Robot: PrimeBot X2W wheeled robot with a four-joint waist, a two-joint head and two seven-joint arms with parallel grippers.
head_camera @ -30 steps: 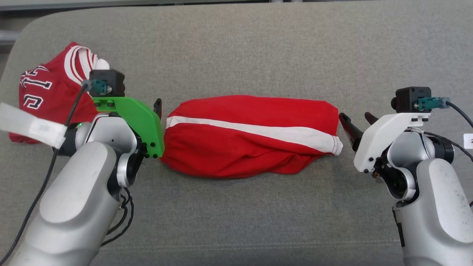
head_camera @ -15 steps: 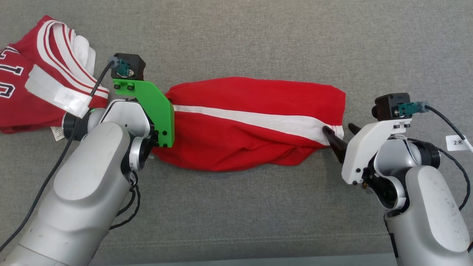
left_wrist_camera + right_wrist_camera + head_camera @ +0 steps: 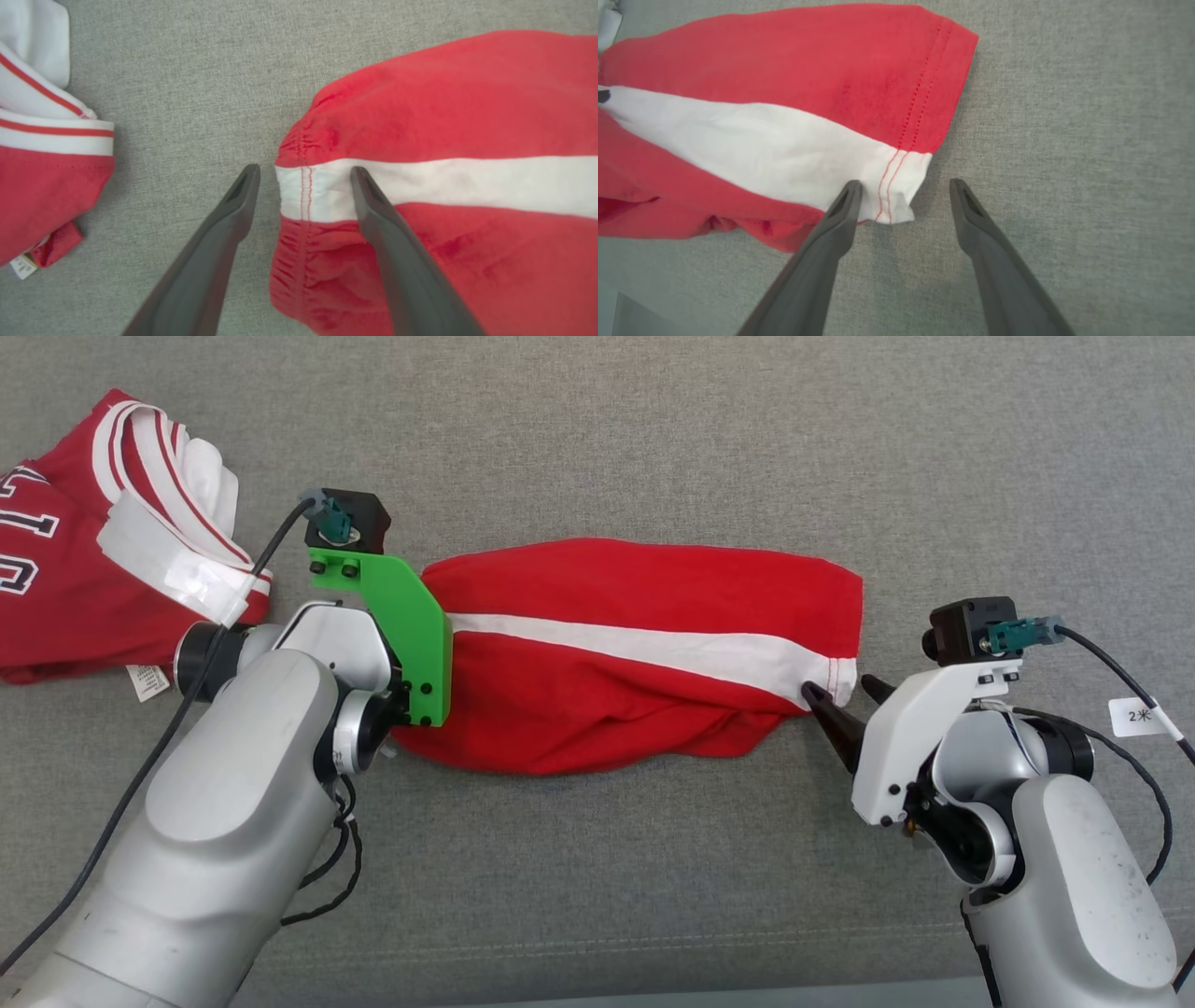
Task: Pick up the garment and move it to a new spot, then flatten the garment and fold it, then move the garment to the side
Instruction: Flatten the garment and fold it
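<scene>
Left gripper [image 3: 304, 170] and right gripper [image 3: 904, 183], both spread apart, straddle opposite ends of the red garment [image 3: 644, 653].

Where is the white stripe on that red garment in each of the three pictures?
Head view: white stripe runs across the middle, slanting down rightward.
Left wrist view: from centre to the right edge.
Right wrist view: from the left edge to centre.
Shared landmark: the grey surface beneath the red garment.
</scene>
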